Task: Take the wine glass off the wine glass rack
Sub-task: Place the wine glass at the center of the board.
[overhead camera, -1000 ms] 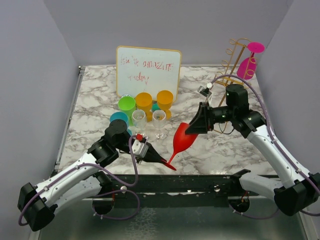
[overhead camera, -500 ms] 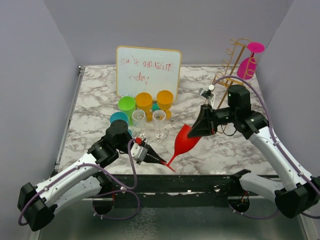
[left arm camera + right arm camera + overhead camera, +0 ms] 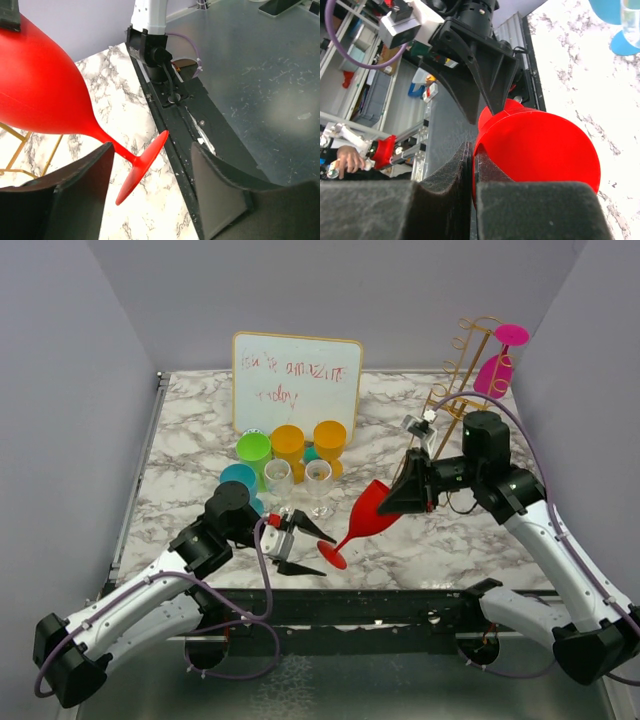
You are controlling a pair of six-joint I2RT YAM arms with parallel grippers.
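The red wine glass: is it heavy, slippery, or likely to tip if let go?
Probably light: the right pincer holds the red wine glass tilted by a pinch on its rim alone. It looks like opaque, glossy plastic, so likely slippery but not brittle. Released at this tilt, it would likely topple and roll on its round bowl.

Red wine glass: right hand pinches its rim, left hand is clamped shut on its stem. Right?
No. The left hand is open, its fingers spread with the foot between them; the left wrist view shows it. The right hand does pinch the red wine glass at its rim.
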